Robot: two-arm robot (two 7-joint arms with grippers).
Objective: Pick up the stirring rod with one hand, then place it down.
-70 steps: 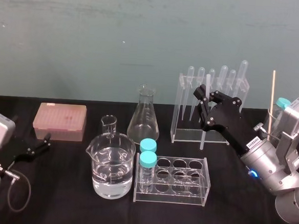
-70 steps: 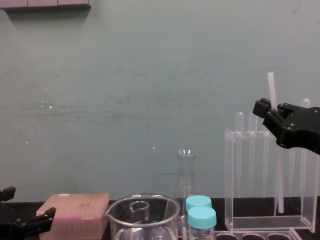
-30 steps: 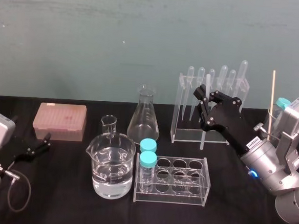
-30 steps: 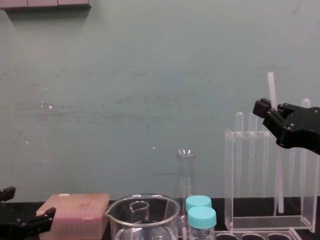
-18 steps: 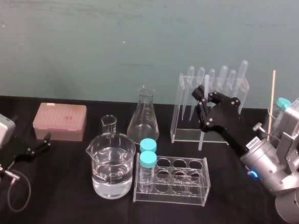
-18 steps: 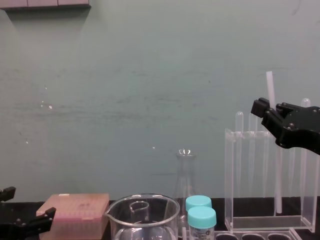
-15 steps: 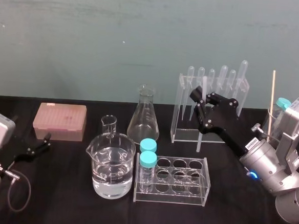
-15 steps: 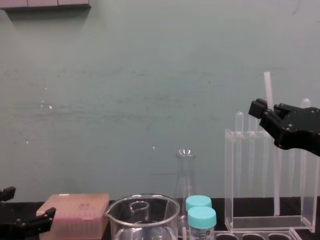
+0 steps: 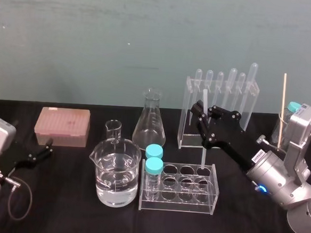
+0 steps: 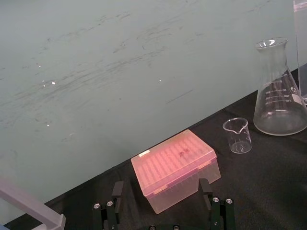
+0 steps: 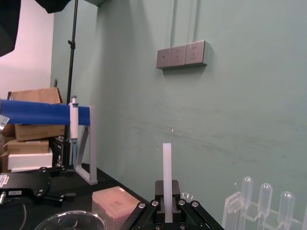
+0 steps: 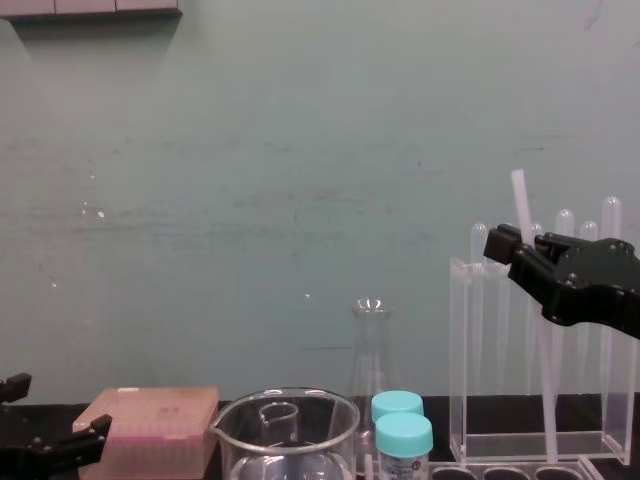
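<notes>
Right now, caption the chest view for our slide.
Right gripper holds stirring rod tilted before pipette rack; left gripper parked low.

Even, soft light across the wall (image 9: 97, 38); small glints on the beaker (image 9: 115, 172); the black table (image 9: 58, 205) reads dark.

Four cameras on one black cloth-covered lab table (image 9: 74, 207), all facing the pale green wall (image 9: 97, 38).

The head view looks down from 6 o'clock over the whole table, with the pink lidded plastic tip box (image 9: 62, 126) at 10 o'clock and the clear acrylic pipette rack (image 9: 185, 118) at 1 o'clock. The chest view sits lower and side-on, sharing the box (image 12: 150, 430), the rack (image 12: 465, 360) and the clear glass conical flask (image 12: 370, 350). The left wrist view, low at 9 o'clock, frames the box (image 10: 175, 167) and flask (image 10: 280, 100) closely. The right wrist view looks level past the black right gripper (image 11: 167, 211), which pinches the upright whitish translucent stirring rod (image 11: 167, 177), toward the box (image 11: 115, 201).
</notes>
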